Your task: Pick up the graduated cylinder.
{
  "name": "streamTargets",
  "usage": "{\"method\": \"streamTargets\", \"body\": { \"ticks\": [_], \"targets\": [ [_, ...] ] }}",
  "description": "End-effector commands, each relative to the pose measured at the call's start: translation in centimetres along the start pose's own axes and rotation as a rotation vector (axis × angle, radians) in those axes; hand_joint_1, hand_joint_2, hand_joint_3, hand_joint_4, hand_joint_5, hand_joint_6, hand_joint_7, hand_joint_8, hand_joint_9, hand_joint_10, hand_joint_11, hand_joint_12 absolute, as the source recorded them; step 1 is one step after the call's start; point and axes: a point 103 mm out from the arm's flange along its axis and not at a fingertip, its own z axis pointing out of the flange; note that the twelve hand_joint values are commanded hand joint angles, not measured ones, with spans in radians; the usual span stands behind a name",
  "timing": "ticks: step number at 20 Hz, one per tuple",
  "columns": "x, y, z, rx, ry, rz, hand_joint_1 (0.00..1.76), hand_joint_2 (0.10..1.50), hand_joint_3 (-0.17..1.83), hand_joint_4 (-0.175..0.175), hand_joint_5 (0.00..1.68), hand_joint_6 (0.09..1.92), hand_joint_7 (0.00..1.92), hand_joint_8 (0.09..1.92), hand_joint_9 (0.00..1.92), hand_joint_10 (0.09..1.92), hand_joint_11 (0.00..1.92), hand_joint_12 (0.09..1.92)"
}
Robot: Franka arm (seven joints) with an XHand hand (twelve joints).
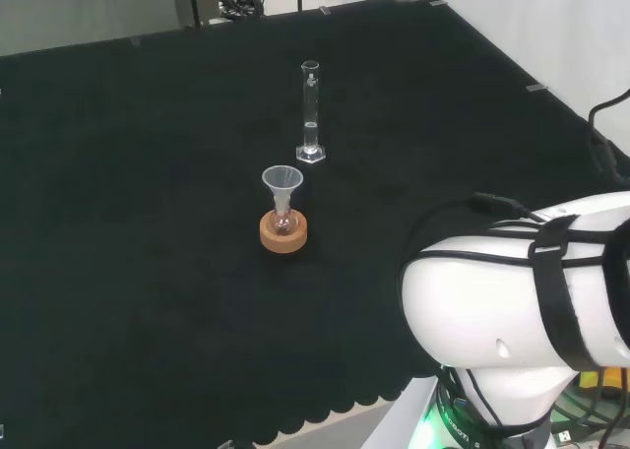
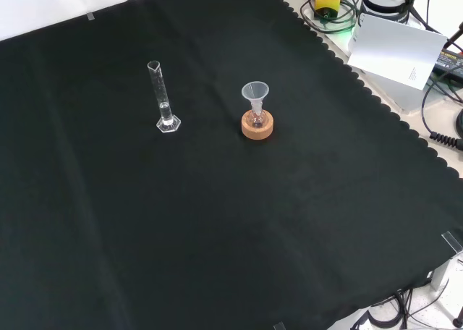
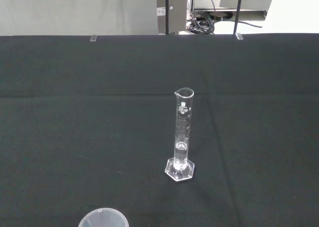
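- While the arm's white link (image 1: 512, 301) bulks at the right of the head view, you can't tell the hand's state.
- From the wrist view you look at the graduated cylinder (image 3: 181, 137), upright on its hexagonal foot, untouched on the black cloth (image 3: 75, 137); the rim of a clear funnel (image 3: 103, 218) shows nearer the camera.
- In the head view your cylinder stands behind the funnel, near but apart from it.
- The funnel sits in a small flask (image 1: 283, 221) on a cork ring (image 1: 283, 234).
- In the front view the cylinder stands left of the cork ring, a gap of cloth between them.
- What the cylinder holds, you can't tell.
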Motion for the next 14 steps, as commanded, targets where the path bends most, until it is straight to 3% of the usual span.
{"method": "streamTargets", "body": {
  "ticks": [1, 5, 14],
  "targets": [
    [0.0, 0.0, 0.0, -0.007, -0.008, 0.001, 0.10, 1.10, 0.56, -0.016, 0.12, 0.19, 0.00, 0.43, 0.15, 0.62, 0.11, 1.31],
    [-0.2, 0.1, 0.0, -0.004, -0.006, 0.010, 0.06, 1.21, 0.37, -0.015, 0.18, 0.09, 0.00, 0.40, 0.14, 0.62, 0.07, 1.36],
    [-1.1, 1.3, 1.9, -0.001, 0.003, 0.053, 0.07, 1.22, 0.34, -0.015, 0.19, 0.09, 0.00, 0.40, 0.14, 0.62, 0.07, 1.36]
  ]
}}
